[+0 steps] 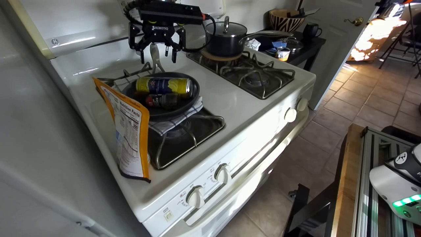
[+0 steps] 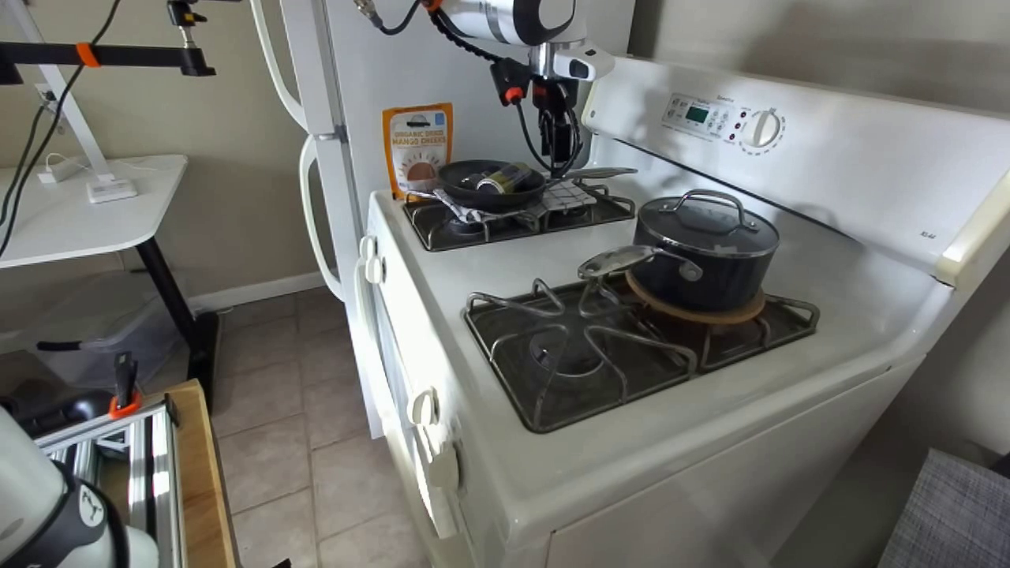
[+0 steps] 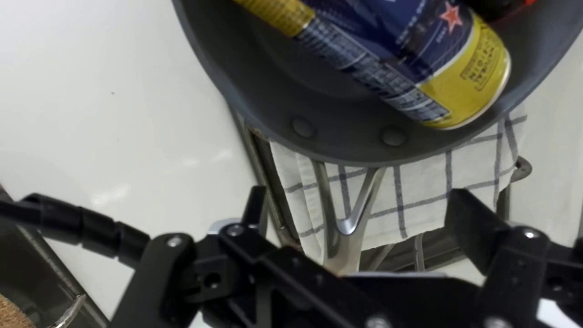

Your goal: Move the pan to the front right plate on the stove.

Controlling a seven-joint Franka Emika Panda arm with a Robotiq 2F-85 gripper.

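Note:
The pan (image 1: 171, 114) is black and shallow, with a silver handle (image 1: 154, 57). It sits on a checked towel over the left grates of the stove (image 1: 227, 105) and holds a yellow-blue can and a darker container. The pan also shows in an exterior view (image 2: 485, 201) and the wrist view (image 3: 337, 136). My gripper (image 1: 158, 59) is open above the handle; in the wrist view the gripper (image 3: 357, 200) has a finger on each side of the handle (image 3: 344, 250), apart from it. The front right plate (image 1: 256, 77), a black grate, is bare; it also shows in an exterior view (image 2: 568, 351).
A lidded pot (image 1: 227, 41) stands on a cork mat on the back right grate, its handle reaching over the front right grate. An upright mango bag (image 1: 130, 131) stands beside the pan, near the fridge (image 2: 489, 95). The back panel (image 2: 836, 134) rises behind.

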